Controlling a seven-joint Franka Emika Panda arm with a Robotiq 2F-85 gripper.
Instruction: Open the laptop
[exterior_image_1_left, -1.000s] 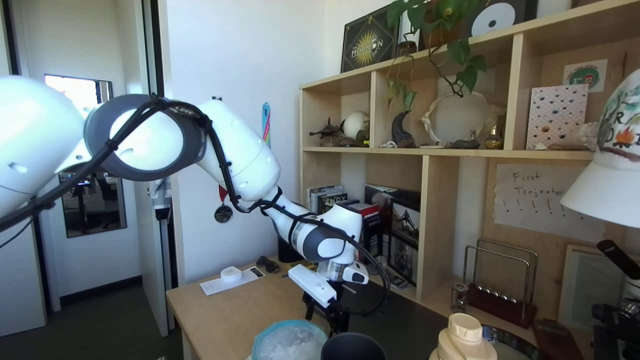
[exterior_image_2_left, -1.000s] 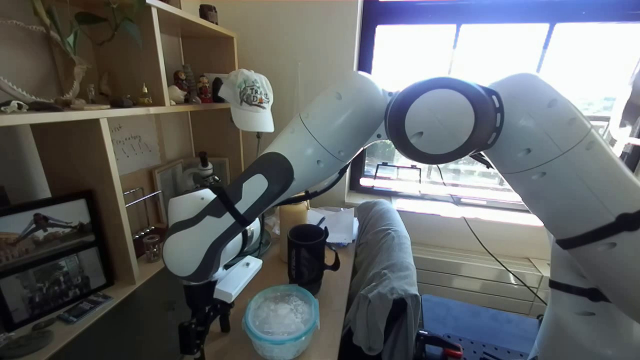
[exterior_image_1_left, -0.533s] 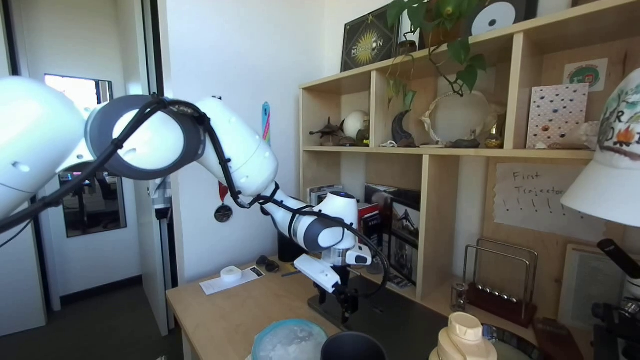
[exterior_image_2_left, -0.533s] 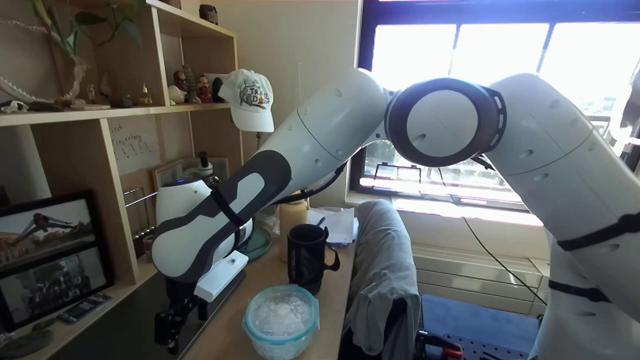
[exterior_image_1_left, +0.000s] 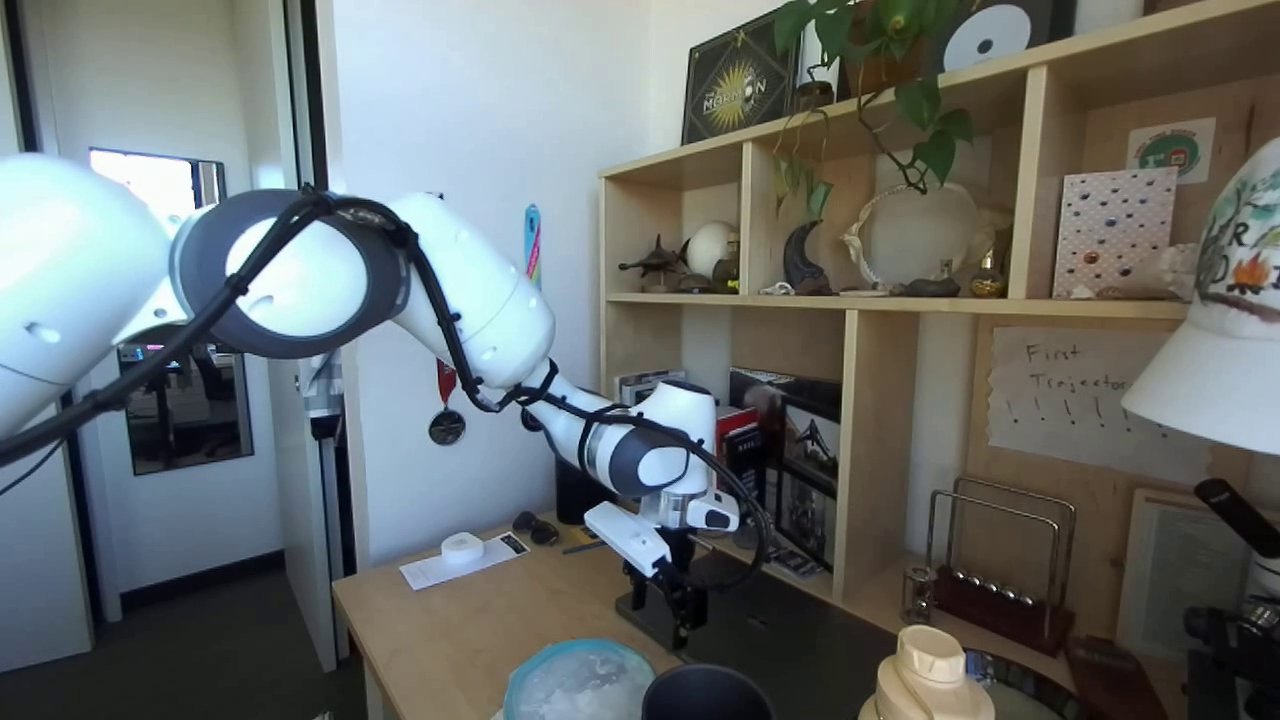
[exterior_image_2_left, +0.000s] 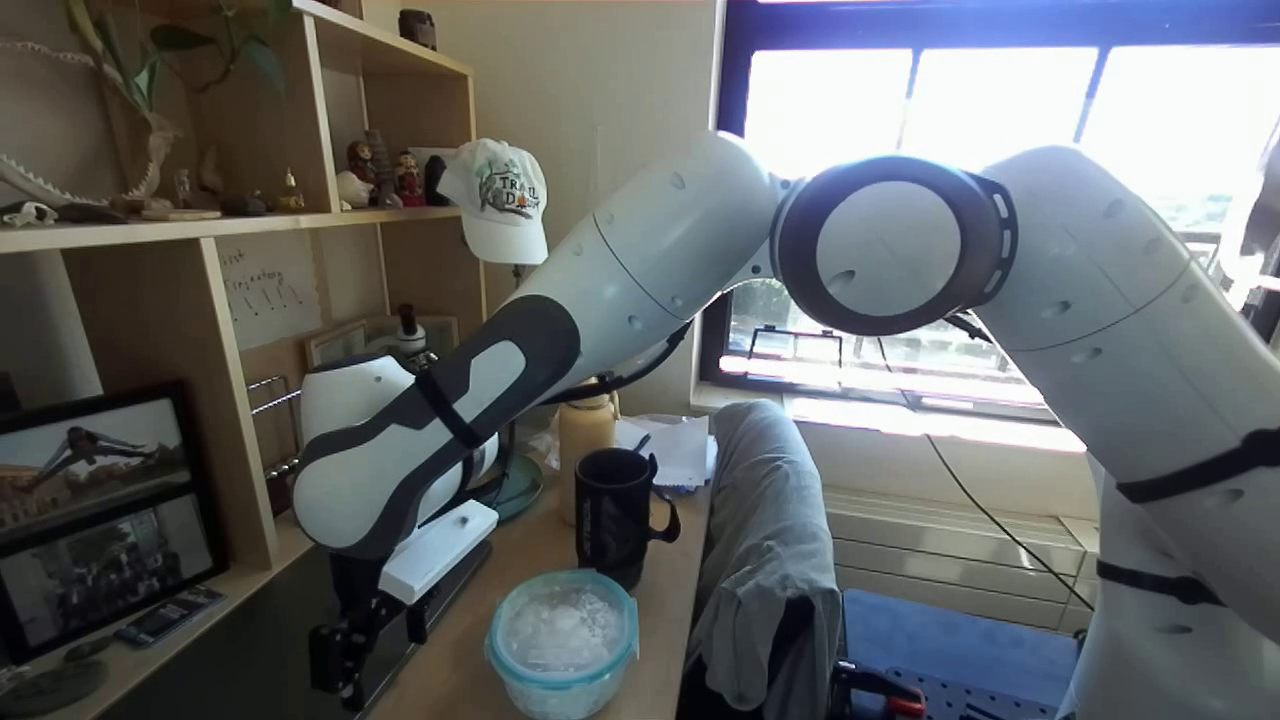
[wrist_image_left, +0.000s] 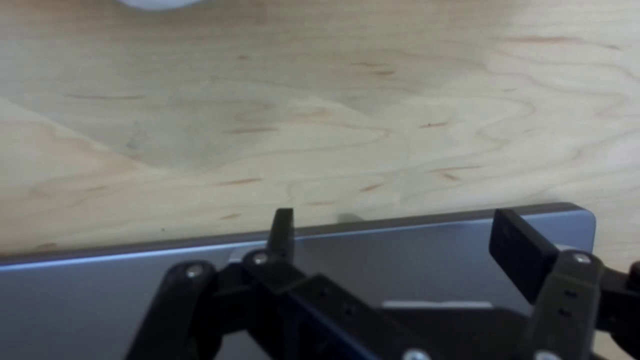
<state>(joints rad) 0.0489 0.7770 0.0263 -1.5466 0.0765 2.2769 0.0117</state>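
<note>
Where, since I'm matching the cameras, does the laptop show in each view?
In an exterior view: the laptop lies at the bottom, mostly right of centre.
In an exterior view: the laptop lies at bottom left.
Wrist view: the laptop runs along the bottom, one corner at right.
Shared landmark: the pincer, overlapping the laptop in all three views.

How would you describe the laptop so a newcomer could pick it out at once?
Start from the wooden shelf unit in both exterior views, then find the desk along its base. The laptop lies there between the shelf unit and the black mug. Unlike the upright mug and round blue-rimmed tub, it is a broad, thin, dark slab.
</note>
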